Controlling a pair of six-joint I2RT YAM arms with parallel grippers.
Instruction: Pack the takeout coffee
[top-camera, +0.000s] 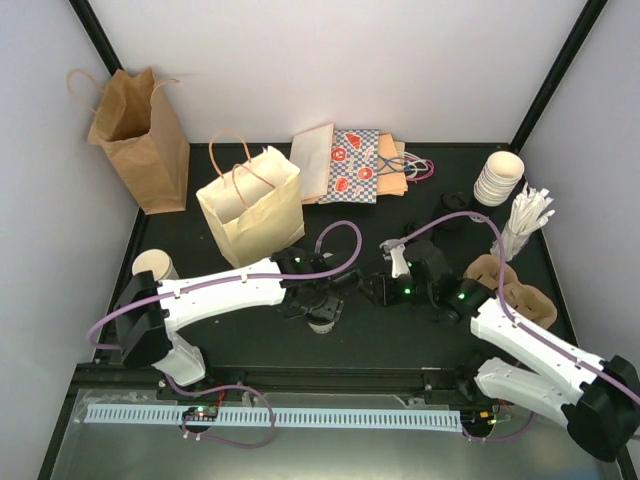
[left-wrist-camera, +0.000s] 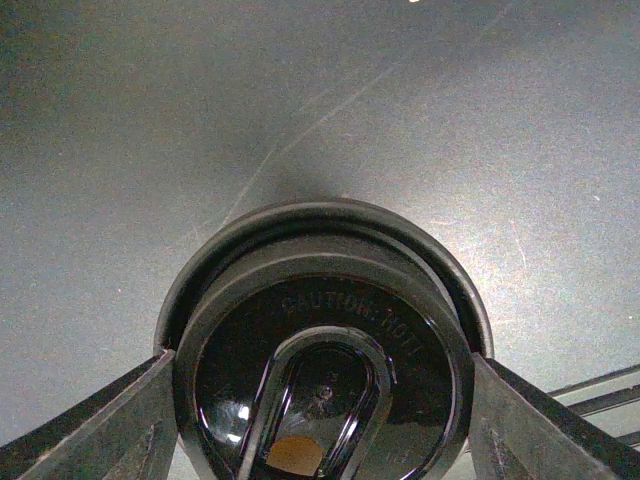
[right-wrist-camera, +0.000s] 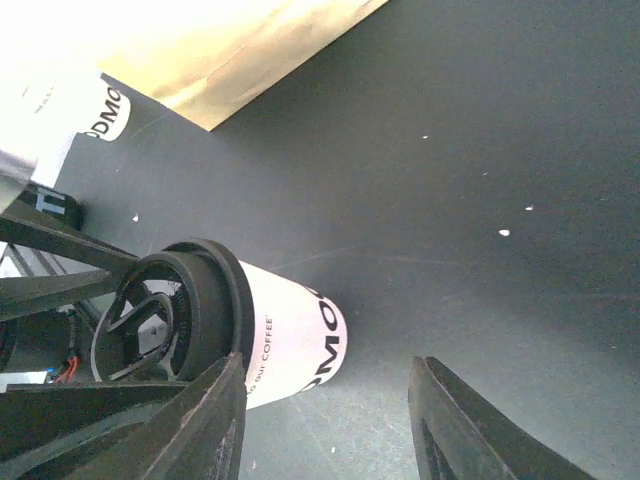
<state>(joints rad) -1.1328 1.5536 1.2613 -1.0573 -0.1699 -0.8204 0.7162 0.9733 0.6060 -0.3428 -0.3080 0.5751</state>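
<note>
A takeout coffee cup (top-camera: 323, 322), white with black lettering and a black "CAUTION HOT" lid (left-wrist-camera: 320, 350), stands upright mid-table. My left gripper (left-wrist-camera: 320, 400) is shut on the lid, one finger pressed against each side. In the right wrist view the same cup (right-wrist-camera: 295, 340) stands just left of my right gripper (right-wrist-camera: 328, 370), which is open with only bare table between its fingers. From above, the right gripper (top-camera: 372, 287) sits just right of the cup. A second takeout coffee cup (top-camera: 155, 266) stands at the far left.
The cream handled paper bag (top-camera: 250, 205) stands open behind the held cup, and a brown bag (top-camera: 140, 135) stands at the back left. Flat patterned bags (top-camera: 350, 165) lie at the back. A stack of white cups (top-camera: 498, 178), white sticks (top-camera: 527, 215) and a brown cup carrier (top-camera: 515, 290) occupy the right.
</note>
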